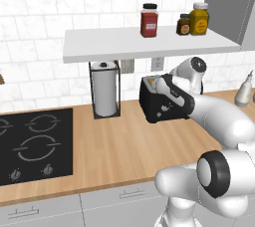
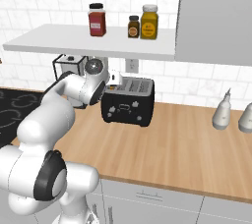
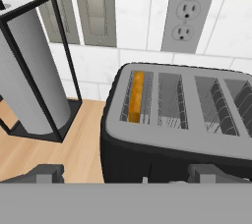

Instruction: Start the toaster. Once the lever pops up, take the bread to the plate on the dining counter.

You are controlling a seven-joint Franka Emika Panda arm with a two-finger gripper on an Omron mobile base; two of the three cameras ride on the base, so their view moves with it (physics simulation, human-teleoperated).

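Toaster (image 3: 177,120) start-up looks to be the step in hand, judging by the pincer (image 3: 128,173) poised just above and in front of the toaster's near end, jaws spread wide and gripping nothing. Each dark fingertip (image 3: 47,173) stands apart from the black housing. Bread (image 3: 137,96) sits on edge in the leftmost slot, its long edge running front to back along that slot. Across the wooden tabletop (image 1: 114,141), the toaster's long axis lies parallel to the tiled wall, slots facing up, white-marked front (image 2: 125,107) toward the room. Next, I judge, the pincer must find the lever and press down. A paper-towel holder (image 3: 34,70) stands just beside.
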